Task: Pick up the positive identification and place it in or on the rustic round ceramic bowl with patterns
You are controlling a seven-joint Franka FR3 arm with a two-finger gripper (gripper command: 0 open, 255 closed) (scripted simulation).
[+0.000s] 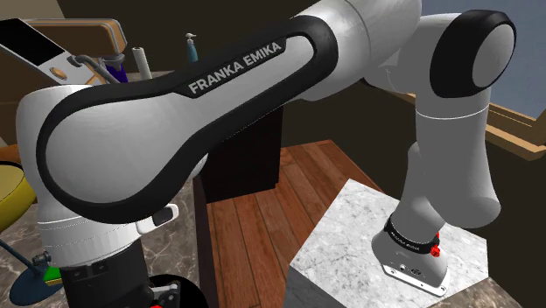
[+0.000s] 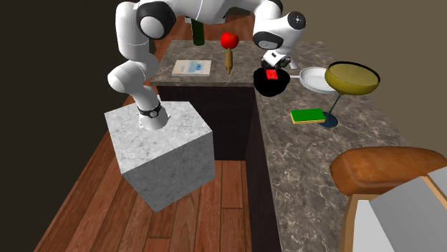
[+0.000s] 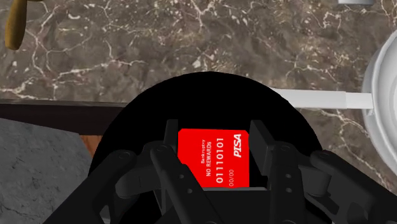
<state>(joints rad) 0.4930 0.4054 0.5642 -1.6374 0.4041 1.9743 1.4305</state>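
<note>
red card [image 3: 212,158] clasped between the gripper [image 3: 214,127] jaws, over black bowl [image 3: 210,95]

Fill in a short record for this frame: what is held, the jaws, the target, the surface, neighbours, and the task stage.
held item: red card, printed PISA and 01110101
jaws: closed on the card's two side edges, as the wrist view shows
target: round black bowl, no pattern showing
relation: card sits over the bowl's inside
surface: dark marbled counter
neighbours: white pan beside the bowl; green sponge further along the counter
stage: card brought to the bowl, not yet let go
</note>
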